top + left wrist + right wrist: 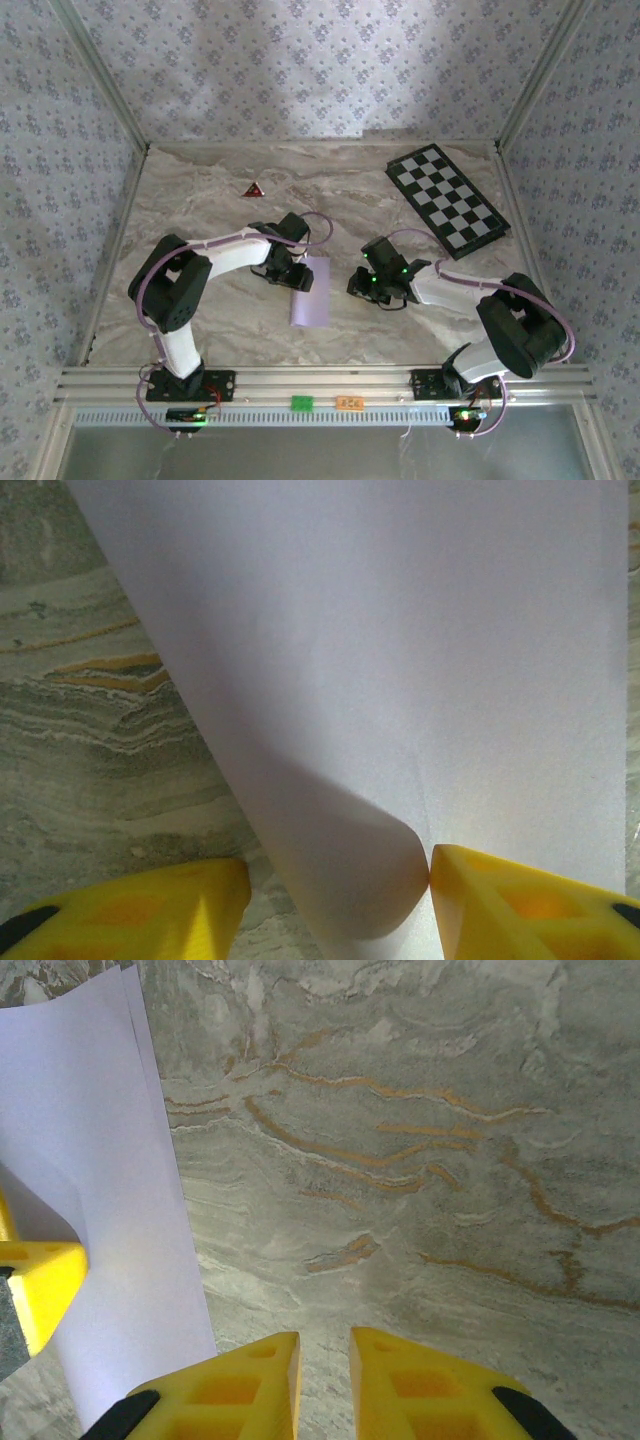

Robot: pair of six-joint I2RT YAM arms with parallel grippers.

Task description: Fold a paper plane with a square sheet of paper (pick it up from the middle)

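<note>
Folded-over square sheet of paper [400, 680] between the parted left jaws

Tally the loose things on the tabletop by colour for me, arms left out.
Pale lilac, sheet of paper, folded over: 1
Black-and-white, checkered board: 1
Dark red, small triangle: 1
Total: 3

A robotics lab test cell: left arm [225, 256] and right arm [450, 291] bolted to an aluminium rail [320, 380] at the frame's bottom, marble-patterned surface [200, 200] boxed by floral-papered walls [300, 70].
</note>
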